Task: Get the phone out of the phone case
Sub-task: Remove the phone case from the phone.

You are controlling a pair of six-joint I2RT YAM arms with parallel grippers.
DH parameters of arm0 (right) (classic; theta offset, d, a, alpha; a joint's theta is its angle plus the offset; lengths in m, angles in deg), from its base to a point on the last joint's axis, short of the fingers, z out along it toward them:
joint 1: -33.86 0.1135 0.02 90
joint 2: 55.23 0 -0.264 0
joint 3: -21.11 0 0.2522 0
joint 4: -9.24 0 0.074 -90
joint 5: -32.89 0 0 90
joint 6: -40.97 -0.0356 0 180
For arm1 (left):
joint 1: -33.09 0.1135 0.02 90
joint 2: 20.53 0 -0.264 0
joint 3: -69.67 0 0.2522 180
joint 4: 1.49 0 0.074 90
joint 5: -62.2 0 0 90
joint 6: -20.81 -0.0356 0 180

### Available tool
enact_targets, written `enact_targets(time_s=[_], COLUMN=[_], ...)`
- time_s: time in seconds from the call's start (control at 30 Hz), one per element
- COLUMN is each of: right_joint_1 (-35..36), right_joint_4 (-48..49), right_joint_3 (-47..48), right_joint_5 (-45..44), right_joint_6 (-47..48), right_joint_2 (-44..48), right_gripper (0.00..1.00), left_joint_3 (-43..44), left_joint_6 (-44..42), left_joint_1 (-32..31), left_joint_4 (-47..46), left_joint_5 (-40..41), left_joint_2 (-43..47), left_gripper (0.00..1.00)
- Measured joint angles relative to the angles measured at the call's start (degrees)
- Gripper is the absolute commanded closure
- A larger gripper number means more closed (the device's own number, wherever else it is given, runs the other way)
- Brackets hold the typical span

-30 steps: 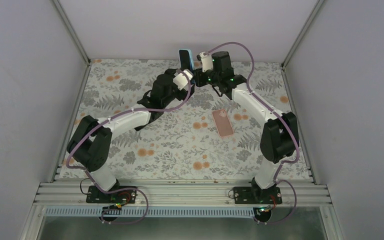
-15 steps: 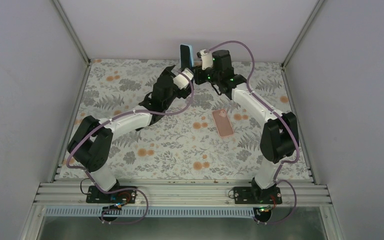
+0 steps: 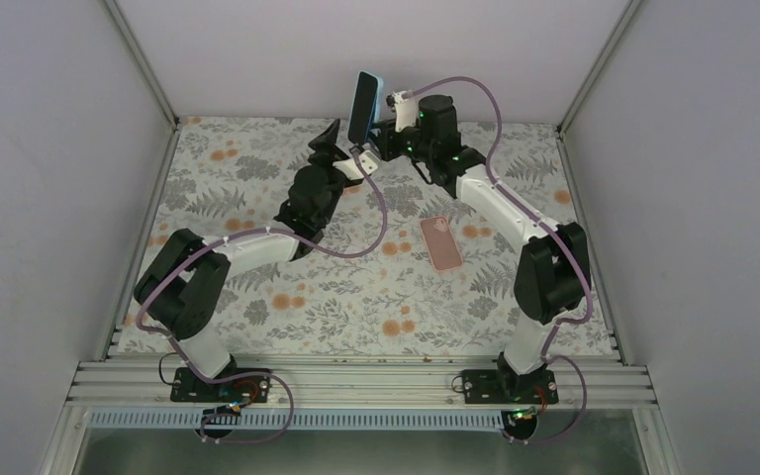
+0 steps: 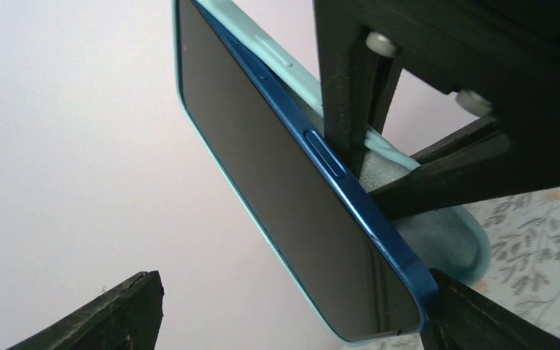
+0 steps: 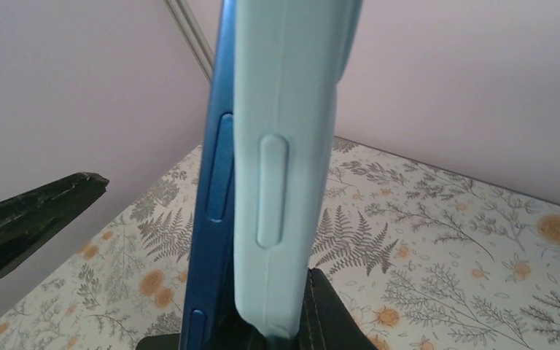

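A dark blue phone (image 3: 362,104) with a black screen is held upright above the far table edge, partly peeled out of its light teal case (image 5: 284,146). My right gripper (image 3: 380,141) is shut on the case's lower end, with one finger between the phone (image 5: 217,168) and the case and the other behind the case. In the left wrist view the phone (image 4: 292,197) stands away from the case (image 4: 445,237) along its side. My left gripper (image 4: 292,321) is open below the phone, and its right finger (image 4: 481,321) is at the phone's lower corner.
A pink phone-shaped item (image 3: 442,243) lies flat on the floral mat right of centre. White walls close in the back and sides. My left gripper's finger (image 5: 36,215) shows at the left of the right wrist view.
The right gripper has turned and lifted the phone and case, tilting them to the right. The left gripper has moved up and to the left, and now stands open below the phone.
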Motion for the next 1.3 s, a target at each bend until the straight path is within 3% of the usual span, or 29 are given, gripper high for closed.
enact_targets(time_s=[0.2, 0.57, 0.83, 1.3], right_joint_1=[0.5, 0.8, 0.8, 0.8], right_joint_4=[1.2, 5.1, 7.1, 7.6], right_joint_3=[0.0, -0.2, -0.2, 0.4], right_joint_5=[0.6, 0.4, 1.3, 3.6], right_joint_6=[-0.3, -1.1, -1.3, -1.5], right_joint_2=[0.0, -0.7, -0.7, -0.6], right_gripper=[0.97, 0.97, 0.97, 0.97], left_joint_3=[-0.4, 2.0, 2.4, 2.5], left_joint_6=[-5.7, -12.1, -13.4, -12.0], left_joint_1=[0.0, 0.2, -0.3, -2.0], left_joint_4=[-7.2, -20.7, -23.1, -25.3], left_joint_5=[0.8, 3.2, 4.0, 7.2], left_joint_2=[-2.5, -8.6, -9.2, -9.6], left_gripper=[0.22, 0.23, 0.30, 0.56])
